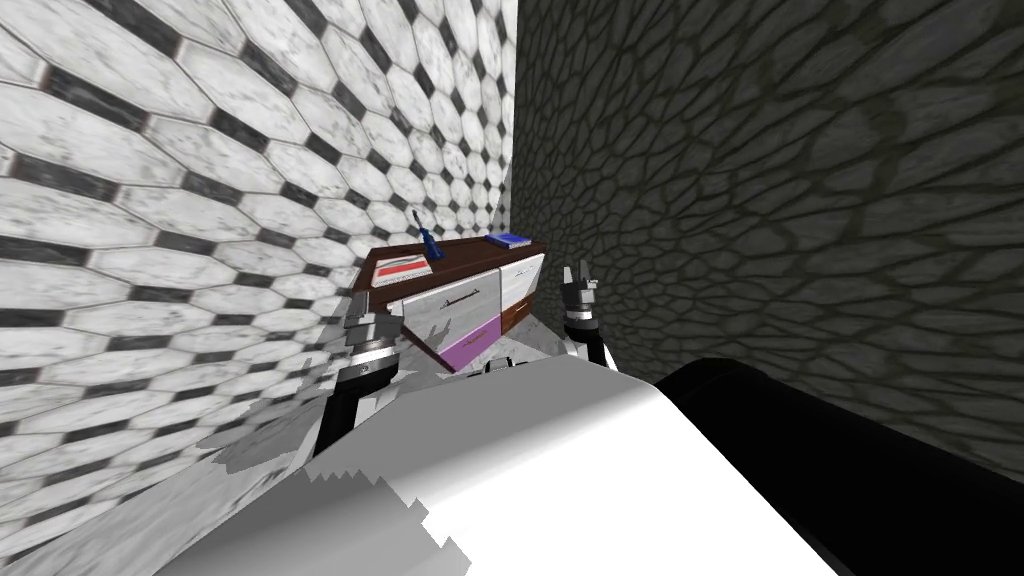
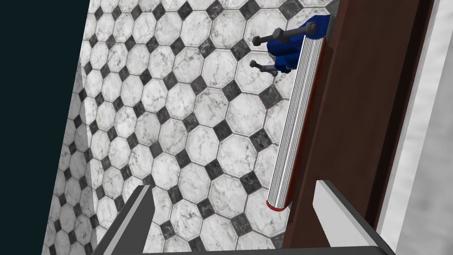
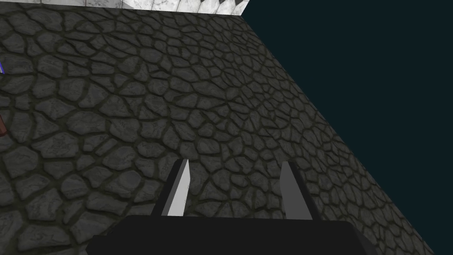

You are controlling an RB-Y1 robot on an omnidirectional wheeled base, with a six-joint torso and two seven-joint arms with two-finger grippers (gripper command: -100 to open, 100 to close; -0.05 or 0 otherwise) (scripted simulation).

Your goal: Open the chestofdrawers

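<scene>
The chest of drawers [image 1: 455, 300] stands against the tiled wall, with a brown top, white fronts and one purple lower front [image 1: 470, 345]. Its left-hand fronts seem to stand slightly forward of the right-hand ones. My left gripper [image 1: 362, 330] is at the chest's left end. In the left wrist view this gripper [image 2: 234, 208] is open, and the chest's brown edge [image 2: 354, 110] runs just inside one finger [image 2: 340, 217]. My right gripper [image 1: 578, 280] hangs to the right of the chest, and it is open [image 3: 234, 190] before a dark stone wall.
On the chest's top lie a red-covered book [image 2: 296, 124], a blue tool with grey handles [image 2: 289, 44] and a blue book [image 1: 510, 240]. The chest sits in a corner between the tiled wall [image 1: 200, 200] and the stone wall [image 1: 780, 200].
</scene>
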